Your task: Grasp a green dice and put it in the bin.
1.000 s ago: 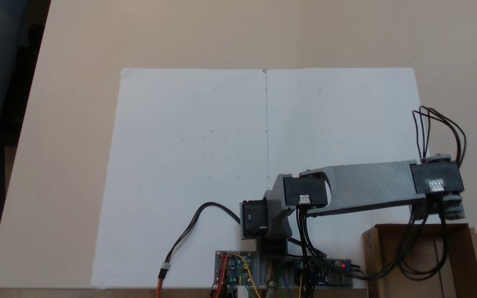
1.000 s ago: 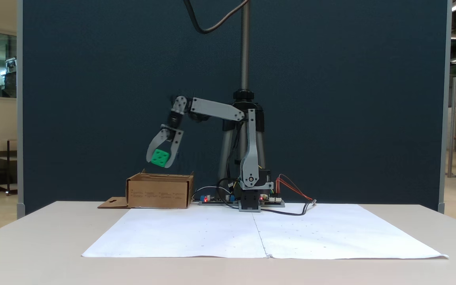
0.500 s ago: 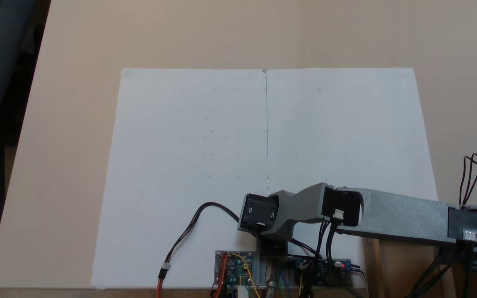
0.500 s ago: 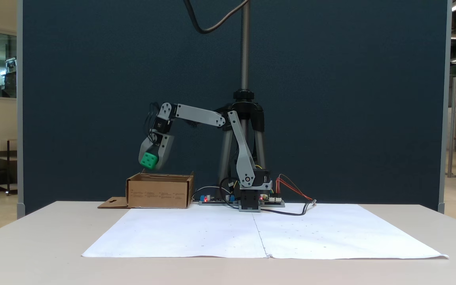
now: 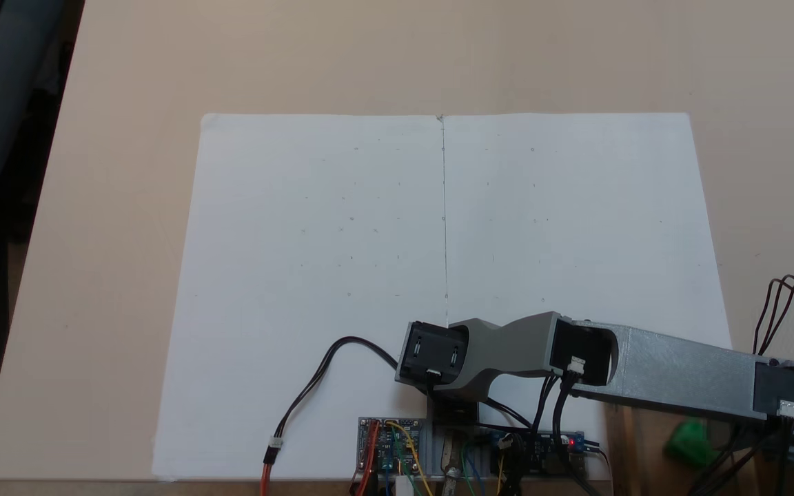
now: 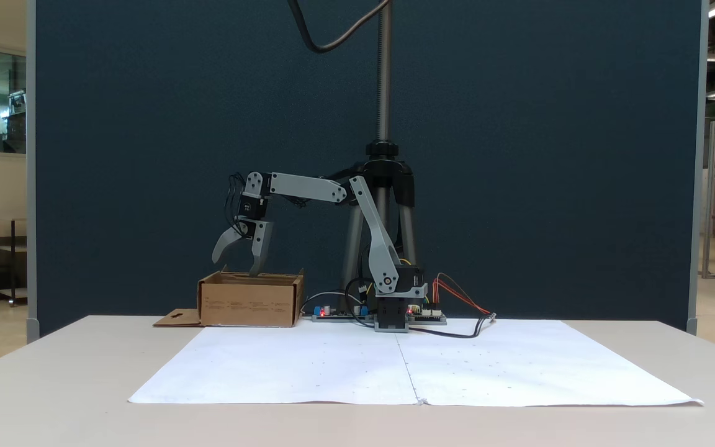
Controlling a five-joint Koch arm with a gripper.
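A: What takes up most of the frame?

B: The table (image 5: pixel 128 172), pale tan. A white paper sheet (image 5: pixel 342 241) covers its middle in both fixed views, with a seam down the centre and faint dots. No writing on it can be read.

A: And the arm?

B: The grey arm (image 6: pixel 308 186) rises from its base at lower centre of the level fixed view and reaches toward the left of the frame. In the fixed view from above (image 5: pixel 673 372) it stretches to the lower right corner.

A: Where is the box?

B: The box (image 6: pixel 249 301), brown cardboard, sits at centre left of the level view, just left of the circuit boards (image 6: pixel 332 311). Its front wall carries small printed lines, too small to read. A flap (image 6: pixel 174 318) with a cutout lies flat on its left.

A: The gripper?

B: The gripper (image 6: pixel 236 261) hangs right over the box, jaws spread apart, nothing between them, one tip at the rim.

A: And the dice?

B: The dice (image 5: pixel 688 441) shows as a green blur in the lower right of the view from above, inside the box, under the arm.
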